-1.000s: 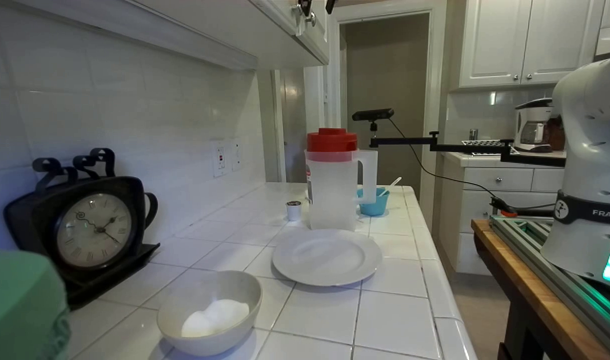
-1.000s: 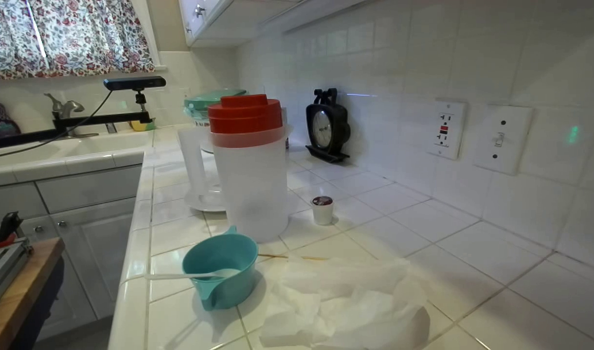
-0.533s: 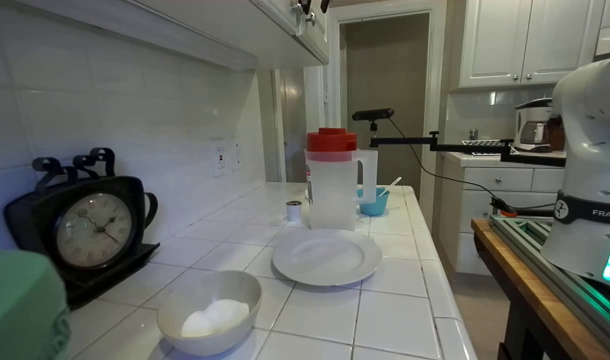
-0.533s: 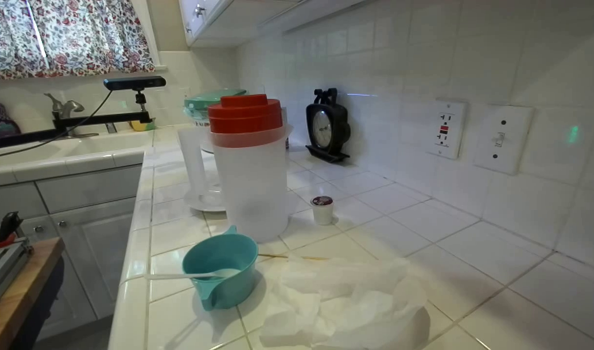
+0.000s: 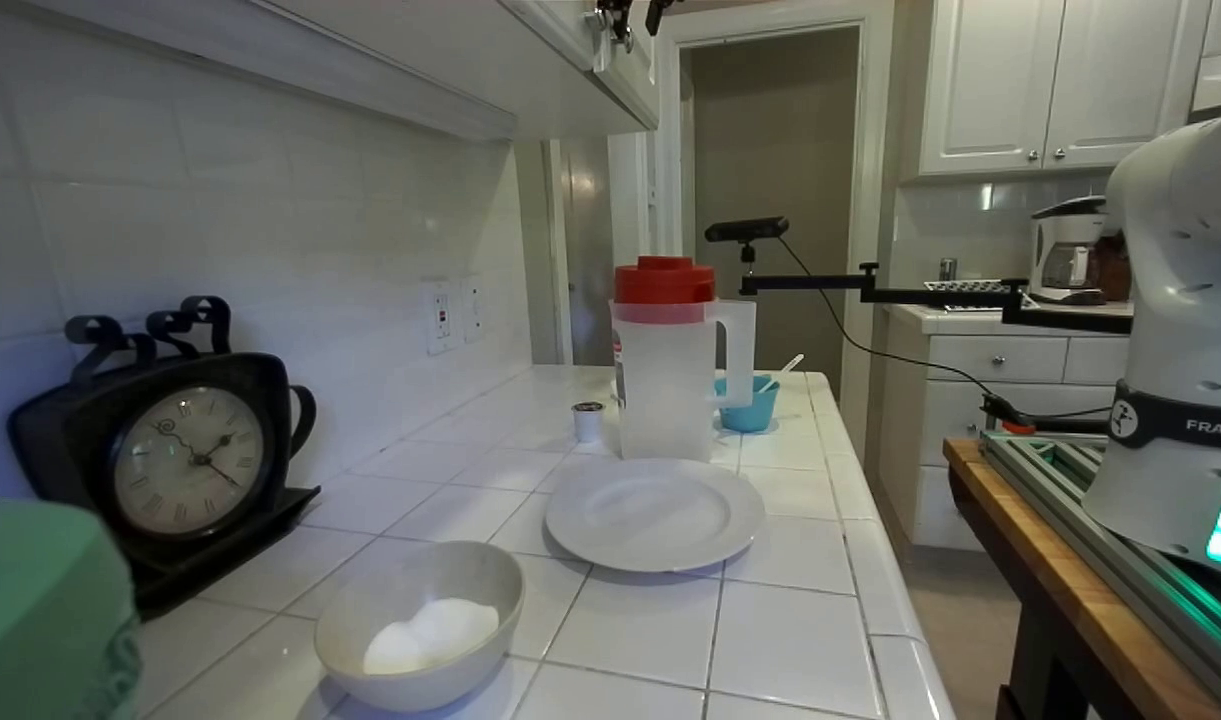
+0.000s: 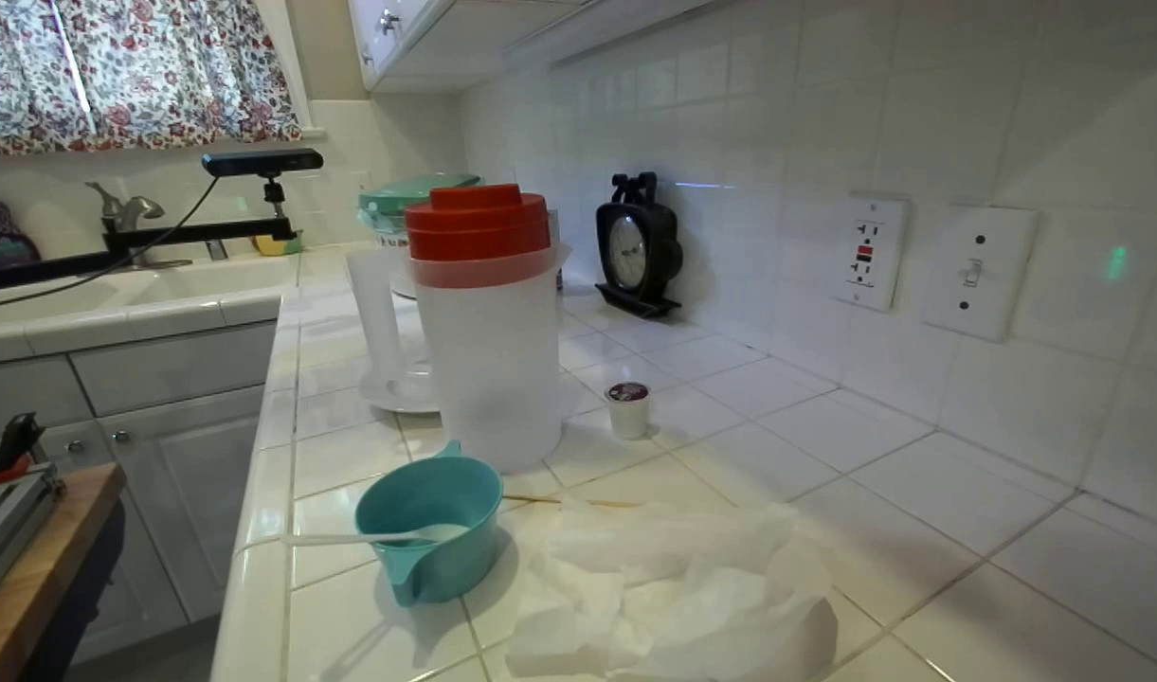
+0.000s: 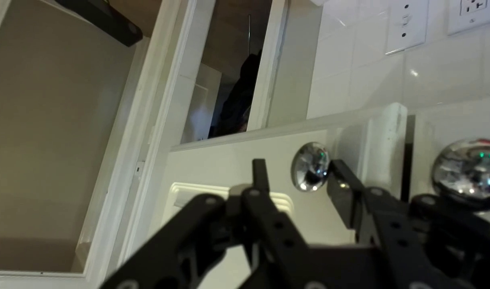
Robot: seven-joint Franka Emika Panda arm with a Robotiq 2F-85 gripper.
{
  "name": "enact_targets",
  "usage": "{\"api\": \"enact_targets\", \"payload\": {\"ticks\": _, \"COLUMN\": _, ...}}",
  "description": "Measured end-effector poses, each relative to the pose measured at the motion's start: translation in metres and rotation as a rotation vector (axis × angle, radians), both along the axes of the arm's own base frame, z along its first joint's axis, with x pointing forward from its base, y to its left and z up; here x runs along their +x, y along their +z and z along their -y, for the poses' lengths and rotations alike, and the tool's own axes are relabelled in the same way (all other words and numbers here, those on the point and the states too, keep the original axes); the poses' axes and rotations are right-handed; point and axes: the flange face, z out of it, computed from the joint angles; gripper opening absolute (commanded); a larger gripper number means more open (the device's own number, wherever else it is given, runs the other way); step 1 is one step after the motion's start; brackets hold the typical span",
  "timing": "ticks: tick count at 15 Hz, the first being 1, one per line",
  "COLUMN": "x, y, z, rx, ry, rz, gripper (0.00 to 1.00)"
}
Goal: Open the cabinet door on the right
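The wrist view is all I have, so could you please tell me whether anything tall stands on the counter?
Observer: Yes, a pitcher with a red lid stands upright there in both exterior views.
Operator: Thank you; I see the knob of the cabinet door between the fingers, so does that lid reach that high?
Observer: No, its top sits lower than the cabinet's underside.
Operator: And does anything small stand near the pitcher, please?
Observer: Yes, a blue cup with a white spoon in it.

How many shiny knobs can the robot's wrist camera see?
2: the centre knob, framed by the open pincer, and the outer knob, at the right edge. The pincer could hide more.
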Motion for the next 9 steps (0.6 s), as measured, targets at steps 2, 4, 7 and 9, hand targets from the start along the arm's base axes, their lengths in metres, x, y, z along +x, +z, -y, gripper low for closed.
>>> {"api": "enact_targets", "payload": {"ticks": 2, "x": 0.0006, "y": -0.0003, "z": -0.001, "rx": 0.001, "ry": 0.004, "rz": 0.001, "gripper": 0.08}}
{"api": "enact_targets", "payload": {"ticks": 4, "x": 0.0038, "y": -0.0022, "z": -0.0042, "rx": 0.003, "ry": 0.018, "rz": 0.003, "gripper": 0.0}}
{"api": "enact_targets", "payload": {"ticks": 7, "x": 0.0052, "y": -0.0021, "z": -0.0057, "rx": 0.007, "ry": 0.014, "rz": 0.013, "gripper": 0.04}}
{"api": "enact_targets", "payload": {"ticks": 9, "x": 0.0052, "y": -0.0019, "z": -0.006, "rx": 0.009, "ry": 0.013, "rz": 0.017, "gripper": 0.04}}
